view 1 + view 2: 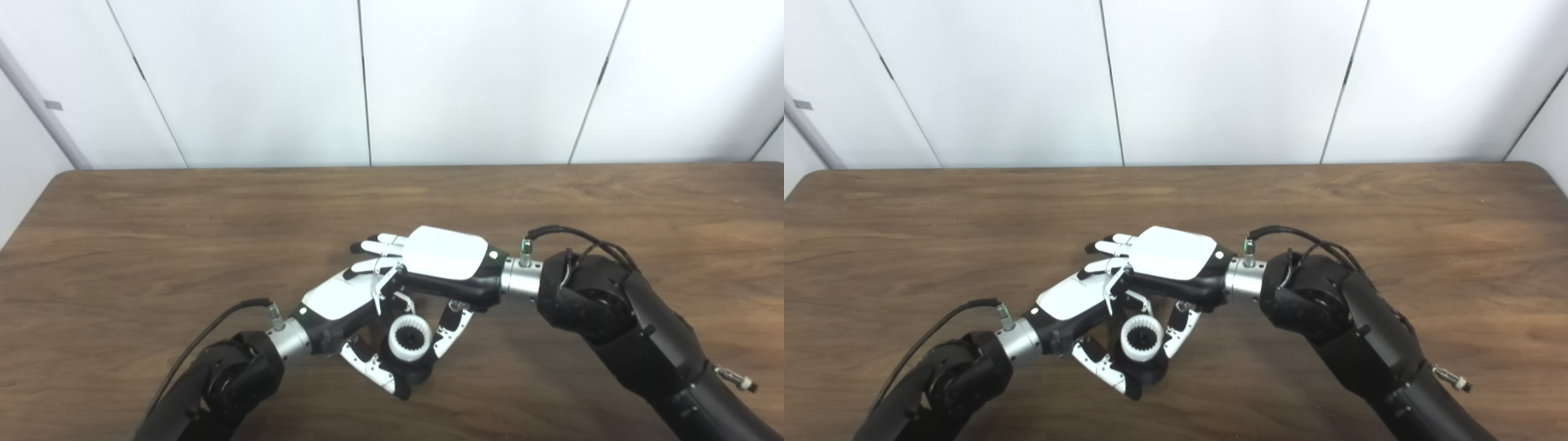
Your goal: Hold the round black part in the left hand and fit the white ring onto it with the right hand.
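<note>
1. Left eye view, and both hands are bunched together at the table's (pixel 184 220) near middle, just above the wood.
2. The left hand (pixel 343 300) comes in low from the left, its fingers curled around the black part (pixel 409 361). I only see a dark base under the ring and a dark toothed core inside it, so it looks clamped, thumb underneath.
3. The white ring (pixel 409 339) sits right there at the mouth of the part, its toothed inner face turned toward the cameras. It seems to be on or nearly on; how deep it is seated, I can't tell.
4. The right hand (pixel 444 260) lies over the top of the left, palm down, its thumb and a finger reaching down beside the ring on the right. Whether they pinch the ring or just touch it, I can't say, since the palm hides the contact.
5. Now the risks. If the ring goes on cocked, one edge will catch and it will jam rather than slide home; a push from one side only would do that.
6. The left grip looks to be a fingertip hold. Press too hard and the part could twist or pop out onto the wood.
7. The hands are stacked tight, fingers overlapping. Any sideways correction could knock one hand against the other and shake the ring loose.
</note>
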`<act>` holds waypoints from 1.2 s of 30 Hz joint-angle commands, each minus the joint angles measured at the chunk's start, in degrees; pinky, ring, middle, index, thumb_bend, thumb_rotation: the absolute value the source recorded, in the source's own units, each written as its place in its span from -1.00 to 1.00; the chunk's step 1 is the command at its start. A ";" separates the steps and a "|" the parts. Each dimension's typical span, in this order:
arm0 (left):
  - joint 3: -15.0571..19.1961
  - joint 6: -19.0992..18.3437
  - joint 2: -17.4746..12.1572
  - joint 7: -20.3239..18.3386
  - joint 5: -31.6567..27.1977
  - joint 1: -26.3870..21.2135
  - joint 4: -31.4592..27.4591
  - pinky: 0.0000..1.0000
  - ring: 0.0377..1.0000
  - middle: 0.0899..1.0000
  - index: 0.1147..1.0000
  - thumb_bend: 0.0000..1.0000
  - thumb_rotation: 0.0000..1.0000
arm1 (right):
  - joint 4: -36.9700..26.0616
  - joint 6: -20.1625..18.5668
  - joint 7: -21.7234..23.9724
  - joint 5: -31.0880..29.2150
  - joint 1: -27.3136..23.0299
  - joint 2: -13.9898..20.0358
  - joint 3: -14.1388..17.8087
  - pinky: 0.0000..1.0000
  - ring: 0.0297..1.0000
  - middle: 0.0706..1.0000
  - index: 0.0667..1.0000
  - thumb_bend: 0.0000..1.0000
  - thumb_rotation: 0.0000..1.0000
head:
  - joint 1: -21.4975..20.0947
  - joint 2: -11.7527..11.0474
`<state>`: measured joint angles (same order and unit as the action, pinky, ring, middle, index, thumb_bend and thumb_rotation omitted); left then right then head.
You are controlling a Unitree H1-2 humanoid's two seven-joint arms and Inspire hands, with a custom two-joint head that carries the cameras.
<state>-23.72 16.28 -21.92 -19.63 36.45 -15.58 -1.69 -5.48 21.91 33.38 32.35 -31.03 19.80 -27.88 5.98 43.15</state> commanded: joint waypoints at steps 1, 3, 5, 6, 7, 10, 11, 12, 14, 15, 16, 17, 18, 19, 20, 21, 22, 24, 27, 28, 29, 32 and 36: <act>0.41 0.85 0.45 1.20 0.36 -0.66 -1.83 1.00 1.00 0.78 -0.17 0.05 -0.89 | 0.12 1.30 -0.87 -0.99 -1.00 0.03 0.42 1.00 1.00 0.76 -0.11 0.05 -0.72 | 0.10 0.24; 0.52 1.13 0.54 1.46 0.44 -0.57 -1.74 1.00 1.00 0.78 -0.17 0.05 -0.89 | 0.47 1.51 -1.14 -1.23 -0.81 0.15 0.48 1.00 1.00 0.76 -0.11 0.05 -0.72 | 0.19 0.43; 0.54 1.36 0.59 1.78 0.67 -0.52 -1.68 1.00 1.00 0.79 -0.17 0.05 -0.89 | 0.74 1.70 -1.40 -1.36 -0.63 0.26 0.51 1.00 1.00 0.76 -0.11 0.05 -0.72 | 0.16 0.58; 0.53 1.43 0.63 2.00 0.87 -0.49 -1.64 1.00 1.00 0.80 -0.17 0.05 -0.89 | 0.84 1.72 -1.50 -1.41 -0.52 0.28 0.50 1.00 1.00 0.76 -0.11 0.05 -0.72 | 0.14 0.63; 0.50 1.42 0.69 2.15 1.05 -0.48 -1.66 1.00 1.00 0.80 -0.17 0.05 -0.89 | 0.85 1.66 -1.51 -1.42 -0.43 0.31 0.49 1.00 1.00 0.76 -0.11 0.05 -0.72 | 0.23 0.78; 0.52 1.20 0.94 2.73 1.85 -0.28 -1.95 1.00 1.00 0.81 -0.17 0.05 -0.89 | 1.11 1.69 -1.69 -1.79 -0.13 0.35 0.41 1.00 1.00 0.75 -0.11 0.05 -0.72 | 0.32 1.03; 0.57 1.31 1.05 3.13 2.18 -0.16 -1.96 1.00 1.00 0.81 -0.17 0.05 -0.89 | 1.23 1.82 -1.82 -1.87 -0.02 0.35 0.36 1.00 1.00 0.75 -0.11 0.05 -0.72 | 0.32 1.17; 0.64 1.34 1.20 3.55 2.54 0.02 -1.99 1.00 1.00 0.80 -0.17 0.05 -0.89 | 1.39 2.04 -2.03 -1.87 0.09 0.38 0.31 1.00 1.00 0.74 -0.11 0.05 -0.72 | 0.28 1.14; 0.84 1.35 1.51 4.27 3.11 0.41 -2.14 1.00 1.00 0.81 -0.17 0.05 -0.89 | 1.67 2.38 -2.26 -1.91 0.26 0.46 0.25 1.00 1.00 0.74 -0.11 0.05 -0.72 | 0.34 1.24; 0.96 1.23 1.70 4.75 3.67 0.68 -2.30 1.00 1.00 0.81 -0.17 0.05 -0.89 | 1.77 2.41 -2.21 -1.89 0.33 0.57 0.16 1.00 1.00 0.74 -0.11 0.05 -0.72 | 0.32 1.35; 1.06 1.13 1.90 5.20 4.17 0.89 -2.42 1.00 1.00 0.81 -0.17 0.05 -0.89 | 1.84 2.41 -2.12 -1.89 0.38 0.68 0.09 1.00 1.00 0.74 -0.11 0.05 -0.72 | 0.39 1.35; 1.11 1.06 2.03 5.52 4.54 1.02 -2.48 1.00 1.00 0.80 -0.17 0.05 -0.89 | 1.89 2.42 -2.06 -1.89 0.40 0.75 0.04 1.00 1.00 0.74 -0.11 0.05 -0.72 | 0.39 1.35; 1.25 1.32 2.26 6.34 4.96 1.23 -2.39 1.00 1.00 0.80 -0.17 0.05 -0.89 | 1.95 2.33 -2.07 -1.87 0.57 0.75 0.01 1.00 1.00 0.74 -0.11 0.05 -0.72 | 0.41 1.40; 1.35 1.55 2.46 6.90 5.25 1.37 -2.29 1.00 1.00 0.76 -0.17 0.05 -0.89 | 1.98 2.31 -2.11 -1.88 0.72 0.76 0.00 1.00 1.00 0.74 -0.11 0.05 -0.72 | 0.48 1.49; 1.44 1.59 2.61 7.23 5.63 1.50 -2.33 1.00 1.00 0.74 -0.17 0.05 -0.89 | 2.08 2.38 -2.20 -1.88 0.87 0.77 -0.02 1.00 1.00 0.74 -0.11 0.05 -0.72 | 0.53 1.44; 1.50 1.52 2.75 7.44 5.94 1.59 -2.40 1.00 1.00 0.73 -0.17 0.05 -0.89 | 2.16 2.46 -2.27 -1.89 0.99 0.80 -0.05 1.00 1.00 0.74 -0.11 0.05 -0.72 | 0.64 1.37; 1.54 1.29 2.84 7.35 5.93 1.63 -2.51 1.00 1.00 0.71 -0.17 0.05 -0.89 | 2.15 2.32 -2.24 -1.82 1.15 0.81 -0.09 1.00 1.00 0.74 -0.11 0.05 -0.72 | 0.76 1.47; 1.62 1.10 2.99 7.24 5.85 1.65 -2.59 1.00 1.00 0.70 -0.17 0.05 -0.89 | 2.10 2.14 -2.20 -1.75 1.35 0.84 -0.12 1.00 1.00 0.75 -0.11 0.05 -0.72 | 0.76 1.48; 1.80 1.33 3.14 7.43 5.73 1.64 -2.41 1.00 1.00 0.68 -0.17 0.05 -0.89 | 2.00 1.91 -2.00 -1.72 1.37 1.04 -0.23 1.00 1.00 0.75 -0.11 0.05 -0.72 | 0.86 1.60; 1.85 1.45 3.15 7.51 5.68 1.63 -2.35 1.00 1.00 0.68 -0.17 0.05 -0.89 | 2.01 1.85 -1.87 -1.79 1.34 1.12 -0.28 1.00 1.00 0.76 -0.11 0.05 -0.71 | 0.83 1.62; 1.86 1.36 3.13 7.37 5.72 1.60 -2.44 1.00 1.00 0.67 -0.17 0.05 -0.89 | 1.94 1.65 -1.55 -1.82 1.29 1.26 -0.37 1.00 1.00 0.77 -0.11 0.05 -0.71 | 0.80 1.53; 1.85 1.07 2.96 6.91 5.91 1.54 -2.77 1.00 1.00 0.69 -0.17 0.05 -0.89 | 1.64 1.10 -0.67 -1.68 1.04 1.68 -0.60 1.00 1.00 0.84 -0.10 0.05 -0.70 | 0.85 1.64; 1.84 0.61 2.71 6.04 5.82 1.46 -3.10 1.00 1.00 0.75 -0.17 0.05 -0.89 | 0.87 -0.09 1.23 -2.00 0.47 2.35 -0.88 1.00 1.00 0.92 0.06 0.80 -0.54 | 0.78 1.67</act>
<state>-22.49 16.60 -19.20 -14.20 42.50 -12.53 -2.49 -3.84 22.58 32.56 30.13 -29.20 20.87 -28.45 6.68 44.74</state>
